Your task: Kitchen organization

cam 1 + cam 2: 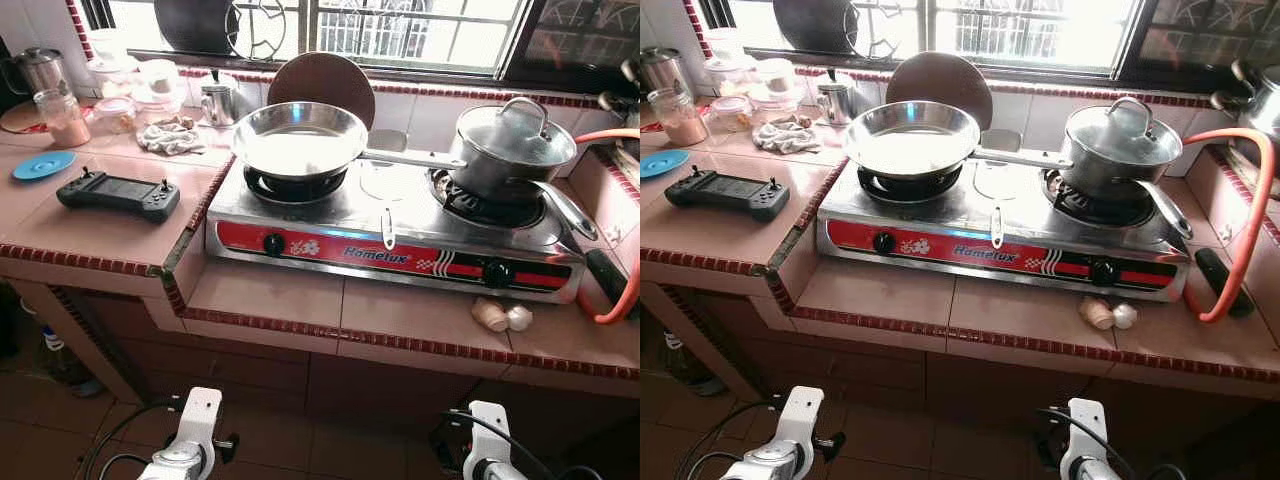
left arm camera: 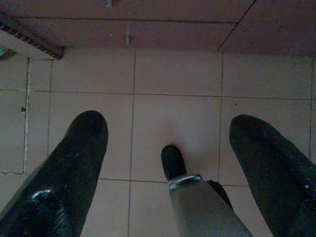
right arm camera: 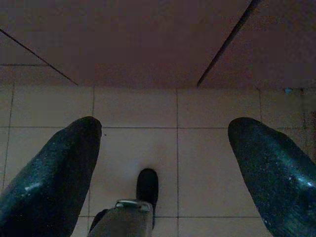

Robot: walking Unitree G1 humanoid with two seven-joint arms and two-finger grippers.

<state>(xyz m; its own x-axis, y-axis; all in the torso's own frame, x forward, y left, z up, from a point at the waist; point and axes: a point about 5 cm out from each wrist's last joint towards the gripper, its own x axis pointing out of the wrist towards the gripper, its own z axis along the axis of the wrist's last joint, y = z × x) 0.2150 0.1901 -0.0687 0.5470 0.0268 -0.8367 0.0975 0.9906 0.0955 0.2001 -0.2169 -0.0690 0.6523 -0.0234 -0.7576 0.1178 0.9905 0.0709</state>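
Empty frying pan (image 1: 298, 138), lidded pot (image 1: 510, 150), stove (image 1: 390, 235)

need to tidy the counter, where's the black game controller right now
In the left eye view the black game controller lies on the raised tiled counter at the robot's left, beside the stove, just right of the blue saucer.

On the counter (image 1: 270, 300), the stove (image 1: 390, 240) carries a pan (image 1: 298, 138) left and a lidded pot (image 1: 510, 150) right.
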